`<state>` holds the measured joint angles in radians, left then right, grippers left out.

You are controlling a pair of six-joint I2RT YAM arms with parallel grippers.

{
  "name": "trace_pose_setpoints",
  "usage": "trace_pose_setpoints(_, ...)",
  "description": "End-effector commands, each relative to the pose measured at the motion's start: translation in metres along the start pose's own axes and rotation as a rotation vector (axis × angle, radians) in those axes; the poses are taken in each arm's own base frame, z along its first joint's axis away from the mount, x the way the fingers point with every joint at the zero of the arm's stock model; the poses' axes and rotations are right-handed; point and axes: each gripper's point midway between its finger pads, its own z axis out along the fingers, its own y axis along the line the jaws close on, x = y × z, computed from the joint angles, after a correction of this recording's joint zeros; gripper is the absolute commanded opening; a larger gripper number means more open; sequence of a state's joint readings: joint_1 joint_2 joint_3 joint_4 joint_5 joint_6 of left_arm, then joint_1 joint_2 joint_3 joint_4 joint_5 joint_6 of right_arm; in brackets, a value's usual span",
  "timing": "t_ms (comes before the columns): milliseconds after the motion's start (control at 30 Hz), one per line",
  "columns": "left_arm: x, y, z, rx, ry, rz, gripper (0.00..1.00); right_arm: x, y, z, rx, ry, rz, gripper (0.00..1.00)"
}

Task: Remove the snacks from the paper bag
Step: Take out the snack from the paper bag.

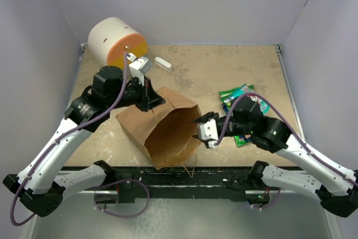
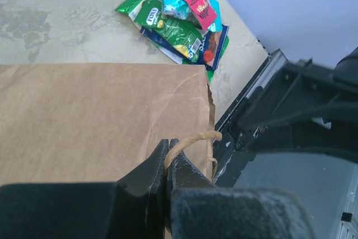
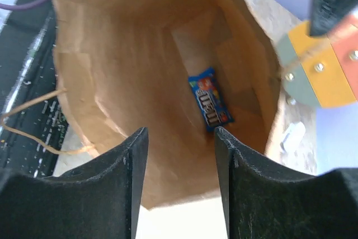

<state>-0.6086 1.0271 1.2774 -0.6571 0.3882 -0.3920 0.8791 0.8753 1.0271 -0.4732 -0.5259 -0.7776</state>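
Two fingers of the right gripper (image 3: 180,132) stand apart at the mouth of the creased brown paper bag (image 3: 106,60), a flat glossy blue packet (image 3: 210,106) deep inside. Reaching straight in, clear of the soft walls, looks wisest, while the left gripper (image 2: 168,152), clamped on the twisted handle (image 2: 193,137), steadies it.

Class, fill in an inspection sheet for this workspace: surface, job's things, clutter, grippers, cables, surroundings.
Surface: mottled beige table.
Job's things: paper bag tipped over, mouth toward the right arm; one blue M&M's packet inside; snack pile out on the table.
Clutter: white-and-orange cylinder; small white bar.
Grippers: left gripper, jaws shut on the paper bag's handle; right gripper, jaws open at the bag's mouth.
Cables: purple cable along each arm.
Surroundings: white walls.
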Motion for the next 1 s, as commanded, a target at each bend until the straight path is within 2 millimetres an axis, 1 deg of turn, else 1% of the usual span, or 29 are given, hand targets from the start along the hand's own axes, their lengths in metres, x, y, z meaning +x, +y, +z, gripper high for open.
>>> trace_pose_setpoints(0, -0.025, -0.014, -0.006, 0.042, -0.088, -0.028, 0.0, -0.011, 0.021, 0.023, -0.069, -0.09, -0.103, 0.51)
trace_pose_setpoints(67, -0.027, -0.017, -0.008, 0.049, -0.091, -0.034, 0.0, -0.004, 0.022, 0.038, -0.061, -0.078, -0.15, 0.49)
trace_pose_setpoints(100, -0.027, -0.019, -0.01, 0.053, -0.09, -0.036, 0.0, 0.0, 0.02, 0.045, -0.045, -0.069, -0.181, 0.49)
trace_pose_setpoints(233, -0.021, -0.022, -0.013, 0.07, -0.073, -0.047, 0.0, 0.017, -0.003, 0.08, 0.033, -0.034, -0.271, 0.49)
trace_pose_setpoints(333, -0.019, -0.027, -0.017, 0.092, -0.068, -0.047, 0.0, 0.03, -0.013, 0.111, 0.041, -0.015, -0.309, 0.47)
trace_pose_setpoints(400, -0.019, -0.03, -0.019, 0.105, -0.07, -0.041, 0.0, 0.039, -0.019, 0.127, 0.067, -0.009, -0.316, 0.47)
trace_pose_setpoints(467, -0.021, -0.033, -0.021, 0.119, -0.073, -0.029, 0.0, 0.048, -0.021, 0.142, 0.08, -0.007, -0.326, 0.48)
trace_pose_setpoints(567, -0.023, -0.037, -0.021, 0.14, -0.065, -0.009, 0.0, 0.06, -0.019, 0.157, 0.071, 0.016, -0.334, 0.47)
trace_pose_setpoints(633, -0.025, -0.04, -0.021, 0.152, -0.061, 0.0, 0.0, 0.07, -0.02, 0.164, 0.095, 0.033, -0.336, 0.5)
trace_pose_setpoints(733, -0.025, -0.043, -0.021, 0.171, -0.065, 0.006, 0.0, 0.085, -0.026, 0.174, 0.139, 0.067, -0.331, 0.52)
trace_pose_setpoints(833, -0.025, -0.047, -0.022, 0.199, -0.062, 0.014, 0.0, 0.095, -0.034, 0.184, 0.175, 0.094, -0.322, 0.52)
trace_pose_setpoints(967, -0.025, -0.053, -0.022, 0.23, -0.052, 0.038, 0.0, 0.114, -0.038, 0.2, 0.189, 0.149, -0.33, 0.53)
